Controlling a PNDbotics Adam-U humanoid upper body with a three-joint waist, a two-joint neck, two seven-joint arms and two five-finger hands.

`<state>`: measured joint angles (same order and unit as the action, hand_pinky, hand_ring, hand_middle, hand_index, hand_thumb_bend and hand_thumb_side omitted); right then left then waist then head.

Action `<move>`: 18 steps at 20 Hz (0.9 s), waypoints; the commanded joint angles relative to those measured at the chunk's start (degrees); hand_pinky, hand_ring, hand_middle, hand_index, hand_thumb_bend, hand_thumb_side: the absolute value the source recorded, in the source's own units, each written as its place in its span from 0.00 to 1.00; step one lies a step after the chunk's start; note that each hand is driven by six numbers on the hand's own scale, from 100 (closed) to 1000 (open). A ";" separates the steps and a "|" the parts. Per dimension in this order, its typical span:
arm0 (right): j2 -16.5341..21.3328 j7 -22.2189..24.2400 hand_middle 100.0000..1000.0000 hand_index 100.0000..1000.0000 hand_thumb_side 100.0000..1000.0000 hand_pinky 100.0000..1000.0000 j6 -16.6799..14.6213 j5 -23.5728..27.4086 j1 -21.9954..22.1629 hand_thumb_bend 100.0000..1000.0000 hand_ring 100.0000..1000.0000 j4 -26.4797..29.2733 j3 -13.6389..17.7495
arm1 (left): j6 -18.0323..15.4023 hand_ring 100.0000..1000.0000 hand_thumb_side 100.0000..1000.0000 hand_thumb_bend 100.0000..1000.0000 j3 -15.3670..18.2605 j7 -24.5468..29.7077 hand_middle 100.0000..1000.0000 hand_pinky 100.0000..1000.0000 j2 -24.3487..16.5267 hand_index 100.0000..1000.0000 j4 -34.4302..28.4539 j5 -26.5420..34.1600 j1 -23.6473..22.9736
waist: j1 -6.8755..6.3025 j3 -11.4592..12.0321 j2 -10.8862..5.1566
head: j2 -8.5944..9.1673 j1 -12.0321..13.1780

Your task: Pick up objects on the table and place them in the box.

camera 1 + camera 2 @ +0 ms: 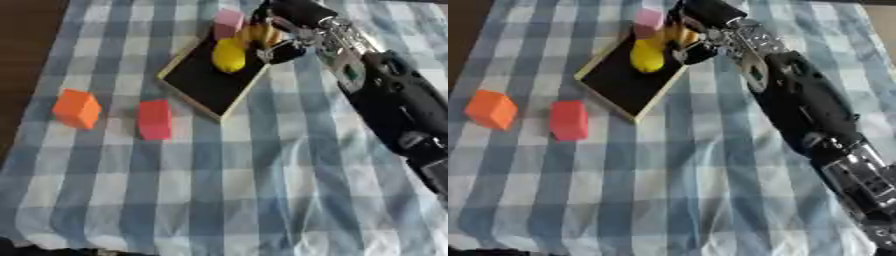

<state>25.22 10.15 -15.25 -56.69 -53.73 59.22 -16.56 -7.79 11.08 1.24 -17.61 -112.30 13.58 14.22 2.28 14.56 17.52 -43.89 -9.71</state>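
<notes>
Fingers [282, 50] of the right hand [293, 37] curl over the box [206, 82], seemingly around a croissant [261, 34]; whether they hold it is unclear. A lemon [228, 56] lies beside them, red block [155, 119] and orange block [77, 108] well apart on the worktop [289, 190].

Both views look steeply down from the robot's head onto the checked cloth [262, 190], which lies askew, its stripes slanting. They are two eyes of one pair, so nearly the whole scene is shared. The right eye view sits slightly to the right: the box [206, 82] at 12 o'clock lies further left in it, and more of the right arm [815, 125] shows, running from 5 o'clock toward 12. The left eye view shows more bare table [22, 60] at 10 o'clock.
</notes>
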 commanded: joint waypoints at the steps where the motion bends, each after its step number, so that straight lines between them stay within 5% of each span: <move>1: 0.29 1.30 0.76 0.87 0.19 0.91 -0.77 -2.52 -1.12 0.00 0.96 -0.57 0.49 | -0.07 0.76 0.60 0.00 -0.04 0.29 0.63 0.76 -0.55 0.76 -0.58 0.14 0.63 | -0.04 0.05 -0.14 | -0.23 -0.15; 4: 0.20 3.51 0.88 0.95 0.12 0.95 -1.01 -3.80 -1.18 0.00 1.00 -0.29 0.70 | 0.02 0.76 0.60 0.00 -0.04 0.37 0.63 0.77 -0.52 0.76 -0.46 0.15 0.62 | -0.03 -0.02 -0.11 | -0.23 -0.01; 8: 0.27 5.38 0.91 0.99 0.01 0.98 0.03 -4.04 -1.24 0.00 1.00 1.28 0.93 | 0.06 0.76 0.60 0.00 -0.08 0.49 0.63 0.77 -0.48 0.76 -0.43 0.22 0.60 | 0.01 -0.14 -0.13 | -0.23 0.15; 13: 0.70 6.98 0.92 1.00 0.10 1.00 1.91 -3.44 -1.31 0.00 1.00 3.72 1.06 | 0.12 0.76 0.60 0.00 -0.11 0.55 0.63 0.77 -0.45 0.76 -0.44 0.25 0.61 | 0.01 -0.29 -0.25 | -0.23 0.27; 18: 1.44 9.00 0.92 1.00 0.00 1.00 2.63 -1.18 -1.02 0.00 1.00 6.28 1.56 | 0.19 0.76 0.60 0.00 -0.06 0.54 0.63 0.77 -0.48 0.76 -0.41 0.23 0.48 | 0.06 -0.53 -0.45 | -0.23 0.56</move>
<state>25.01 18.67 -12.78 -58.65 -53.87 63.67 -15.84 -7.56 11.03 1.55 -17.35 -112.13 13.61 14.22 2.28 14.08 17.65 -43.89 -9.36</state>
